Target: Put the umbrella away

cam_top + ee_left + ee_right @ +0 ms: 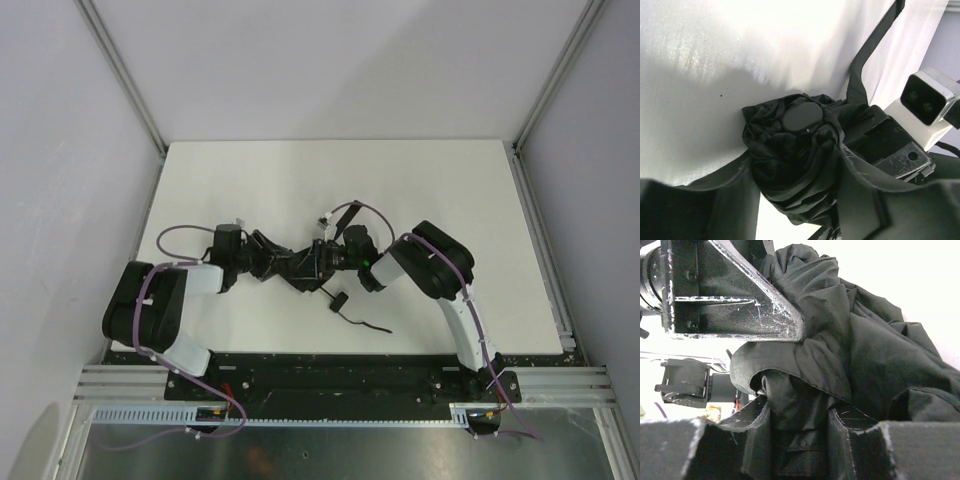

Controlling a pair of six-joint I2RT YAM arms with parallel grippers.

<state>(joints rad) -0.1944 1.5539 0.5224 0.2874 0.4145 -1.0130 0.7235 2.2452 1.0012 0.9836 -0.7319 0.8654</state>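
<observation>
The umbrella (297, 264) lies folded and crumpled in the middle of the white table, held between both arms. In the left wrist view its round end cap (802, 116) faces the camera. Its bunched black canopy (790, 170) fills the space between my left gripper (797, 172) fingers and touches both. My left gripper (256, 255) holds the umbrella's left end. My right gripper (345, 256) holds the right end, and its fingers (756, 440) are pressed on a fold of canopy (797, 435). A black strap (352, 308) trails toward the near edge.
The white table (250, 180) is bounded by walls and metal rails at the back and sides. The left gripper's scratched metal plate (730, 300) hangs just above the fabric in the right wrist view. The right wrist's white camera (925, 100) is close on the right.
</observation>
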